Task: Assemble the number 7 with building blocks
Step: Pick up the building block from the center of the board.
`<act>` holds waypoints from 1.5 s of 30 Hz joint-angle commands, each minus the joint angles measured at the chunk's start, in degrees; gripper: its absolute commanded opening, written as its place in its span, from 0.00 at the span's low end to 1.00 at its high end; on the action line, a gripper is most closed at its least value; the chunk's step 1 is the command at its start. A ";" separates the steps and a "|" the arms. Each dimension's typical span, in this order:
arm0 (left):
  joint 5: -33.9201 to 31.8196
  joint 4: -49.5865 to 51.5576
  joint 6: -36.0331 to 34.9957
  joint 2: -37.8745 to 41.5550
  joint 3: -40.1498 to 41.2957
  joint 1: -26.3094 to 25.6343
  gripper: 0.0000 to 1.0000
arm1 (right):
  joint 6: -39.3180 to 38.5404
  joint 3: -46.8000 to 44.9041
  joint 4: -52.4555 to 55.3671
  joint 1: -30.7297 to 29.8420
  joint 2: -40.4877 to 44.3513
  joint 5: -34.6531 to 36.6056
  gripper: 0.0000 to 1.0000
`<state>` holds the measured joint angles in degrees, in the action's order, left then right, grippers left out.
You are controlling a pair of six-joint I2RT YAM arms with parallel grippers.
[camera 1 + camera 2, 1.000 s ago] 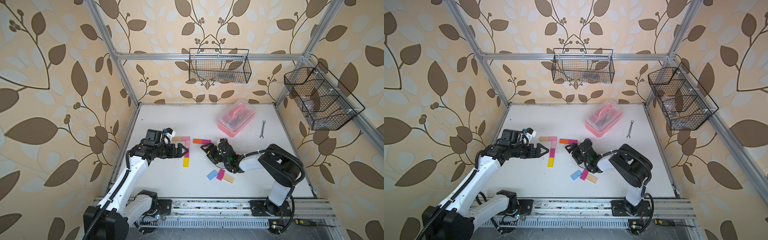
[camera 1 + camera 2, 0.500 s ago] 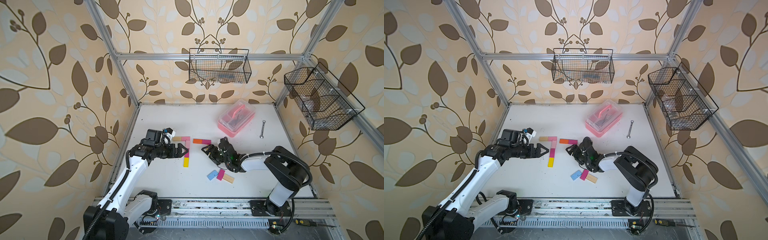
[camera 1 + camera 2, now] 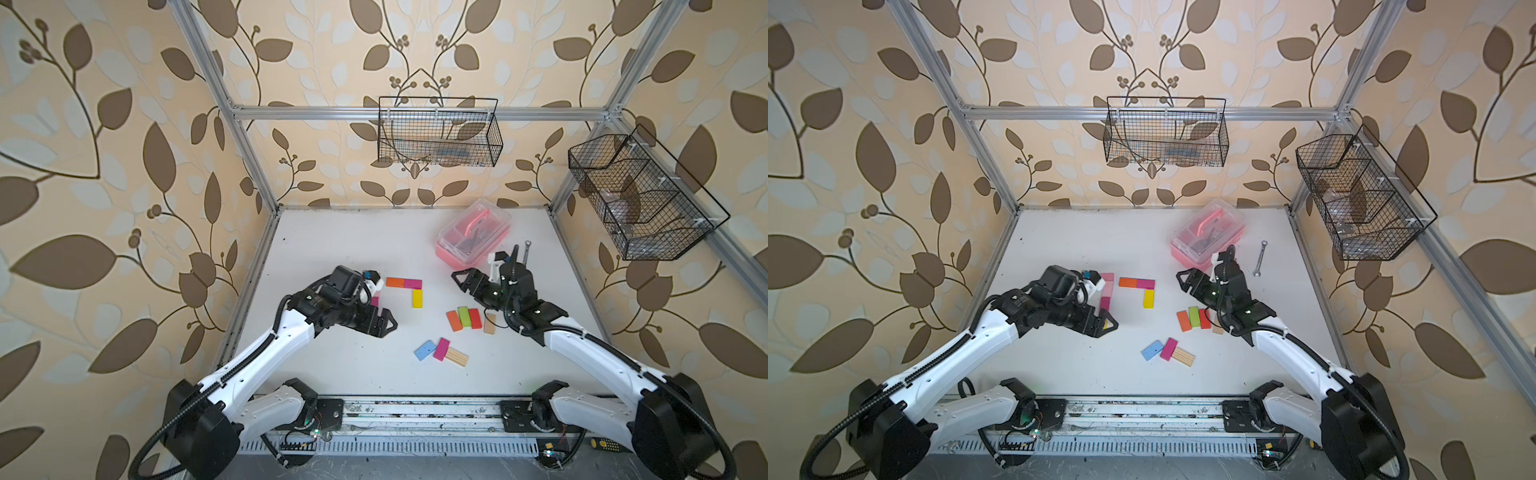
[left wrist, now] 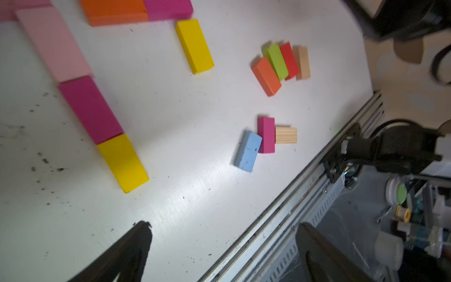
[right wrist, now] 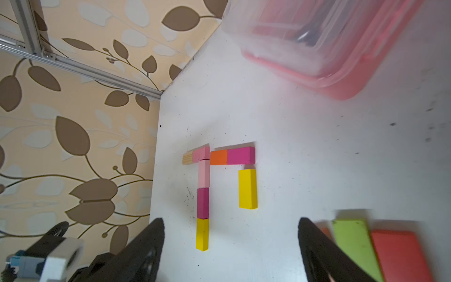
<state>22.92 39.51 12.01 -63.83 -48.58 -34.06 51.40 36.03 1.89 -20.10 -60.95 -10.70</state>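
A finished number 7 shows in the right wrist view: a wood block (image 5: pixel 188 158) and a pink block (image 5: pixel 201 153) as bar, then pink, magenta and yellow (image 5: pixel 202 234) as stem. Beside it lie an orange and magenta bar (image 3: pixel 403 283) and one yellow block (image 3: pixel 417 298) under its magenta end. Loose building blocks form an orange, green, red and wood cluster (image 3: pixel 464 316) and a blue, magenta and wood group (image 3: pixel 441 349). My left gripper (image 3: pixel 384 324) hangs open and empty over the first stem's lower end. My right gripper (image 3: pixel 461 278) is open and empty, right of the bar.
The pink clear-lidded box (image 3: pixel 473 237) stands at the back right, close behind the right gripper. A small wrench (image 3: pixel 1260 257) lies to its right. Wire baskets (image 3: pixel 438 133) hang on the back and right walls. The metal rail (image 4: pixel 280 219) runs along the table's front edge.
The right gripper has drawn back to the right and risen, uncovering the second yellow block and the orange-green-red cluster. The left gripper has shifted toward the table's front, over the first stem.
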 commanded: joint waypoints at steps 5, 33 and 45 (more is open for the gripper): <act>-17.61 1.94 4.91 -7.31 -5.98 -13.94 0.95 | -17.03 0.71 13.45 13.38 6.02 -17.16 0.87; -27.42 -0.63 3.67 -26.56 -12.53 -26.48 0.96 | -31.69 3.32 21.69 14.22 10.29 -16.91 1.00; -25.04 -3.06 0.77 -36.72 -16.87 -27.54 0.86 | -30.92 2.25 20.72 15.62 11.23 -16.71 1.00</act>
<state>-3.01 37.26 13.85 -99.90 -63.42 -60.75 20.56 39.09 22.90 -4.69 -50.30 -26.57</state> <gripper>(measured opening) 0.863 0.999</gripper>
